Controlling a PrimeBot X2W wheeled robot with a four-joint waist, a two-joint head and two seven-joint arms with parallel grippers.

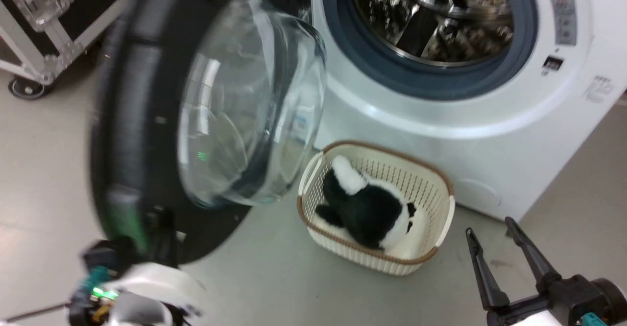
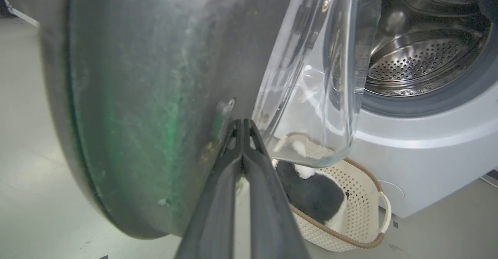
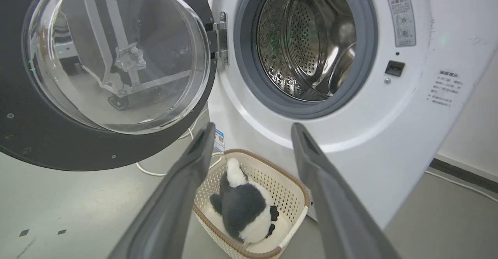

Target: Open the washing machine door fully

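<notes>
Washing machine door point(image 1: 215, 110) stands wide open on its hinge, left of the drum point(image 1: 436, 17), glass bowl bulging out. Left gripper point(image 2: 243, 125) jaws clenched together, tips at the door's black inner face, nothing between them. Right gripper point(image 1: 489, 225) jaws spread, empty, over the floor near the basket point(image 1: 443, 203) holding a black-and-white plush toy point(image 1: 362, 208).

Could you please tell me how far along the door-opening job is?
Done: the washing machine door is unlatched and stands well clear of the drum opening. In hand: the shut left gripper has its tips at the door's inner face, seemingly pushing. Left: perhaps slightly more swing; the open right gripper holds nothing.
</notes>
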